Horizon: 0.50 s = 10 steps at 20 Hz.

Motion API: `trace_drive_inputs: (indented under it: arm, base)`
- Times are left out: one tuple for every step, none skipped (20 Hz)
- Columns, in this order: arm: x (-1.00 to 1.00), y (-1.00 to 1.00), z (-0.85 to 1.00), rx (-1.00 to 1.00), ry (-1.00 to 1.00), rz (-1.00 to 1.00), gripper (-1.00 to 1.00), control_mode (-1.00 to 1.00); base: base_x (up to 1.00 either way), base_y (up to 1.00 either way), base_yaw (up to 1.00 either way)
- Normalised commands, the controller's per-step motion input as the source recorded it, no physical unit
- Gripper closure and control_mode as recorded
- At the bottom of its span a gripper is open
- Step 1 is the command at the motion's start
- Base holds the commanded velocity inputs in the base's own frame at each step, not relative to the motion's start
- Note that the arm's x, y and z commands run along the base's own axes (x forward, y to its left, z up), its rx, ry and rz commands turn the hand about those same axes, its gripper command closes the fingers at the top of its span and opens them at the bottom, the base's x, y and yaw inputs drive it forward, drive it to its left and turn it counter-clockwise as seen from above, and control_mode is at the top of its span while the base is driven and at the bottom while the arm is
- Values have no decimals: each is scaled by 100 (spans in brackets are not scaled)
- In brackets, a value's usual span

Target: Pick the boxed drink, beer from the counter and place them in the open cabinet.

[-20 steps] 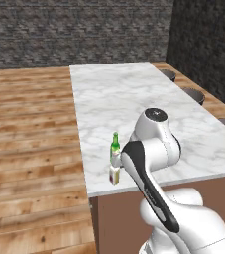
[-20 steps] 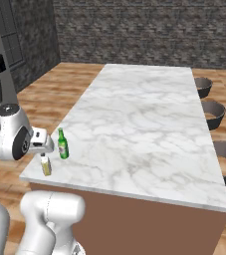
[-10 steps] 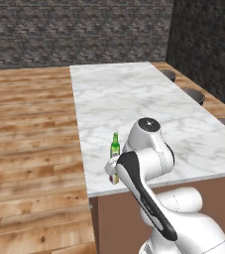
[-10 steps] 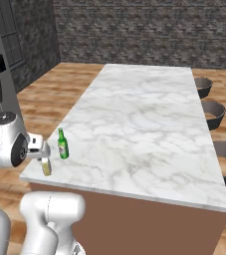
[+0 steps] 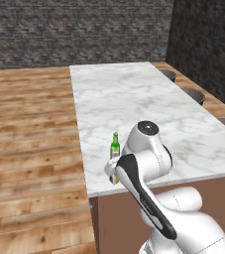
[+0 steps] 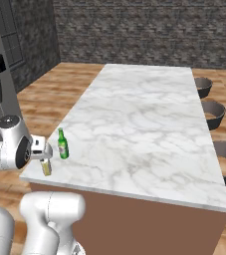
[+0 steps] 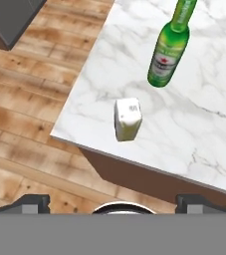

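The boxed drink (image 7: 128,118), a small white carton, stands near the corner of the marbled counter (image 7: 199,114). Straight above it hangs my gripper (image 7: 114,203), open, its two fingertips (image 7: 31,201) wide apart and holding nothing. The beer (image 7: 170,50), a green bottle with a pale label, stands upright just beyond the carton. From the right base view, the gripper (image 6: 44,158) hovers over the boxed drink (image 6: 46,168), with the beer (image 6: 62,144) beside it. In the left base view the beer (image 5: 115,146) rises behind my hand (image 5: 112,169). The open cabinet is out of view.
The counter (image 6: 144,114) stretches far back. Three dark round stools (image 6: 215,113) line its right side. A tall dark grey appliance (image 6: 0,60) stands at the left. Wooden floor (image 5: 29,129) lies left of the counter, far below its edge.
The arm has folded down and forward, bringing the hand lower over the counter's corner, above the boxed drink. The carton and bottle have not moved. The jaws stay wide.
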Motion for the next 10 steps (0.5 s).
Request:
trace_drive_inputs:
  arm:
    - [25, 0, 0, 0, 0, 0, -100, -100]
    - [26, 0, 0, 0, 0, 0, -100, -100]
    - [26, 0, -1, 0, 0, 0, -100, -100]
    - [26, 0, -3, 0, 0, 0, -100, -100]
    - [26, 0, -6, 0, 0, 0, -100, -100]
    - [28, 0, -4, 0, 0, 0, -100, -100]
    - [29, 0, 0, 0, 0, 0, -100, -100]
    - [24, 0, -1, 0, 0, 0, -100, -100]
    - [22, 0, -7, 0, 0, 0, -100, -100]
    - [21, 0, -11, 0, 0, 0, -100, -100]
  base:
    - [0, 0, 0]
    - [0, 0, 0]
    - [0, 0, 0]
    - [0, 0, 0]
    - [0, 0, 0]
    - [0, 0, 0]
    - [0, 0, 0]
    - [0, 0, 0]
    - [0, 0, 0]
    - [0, 0, 0]
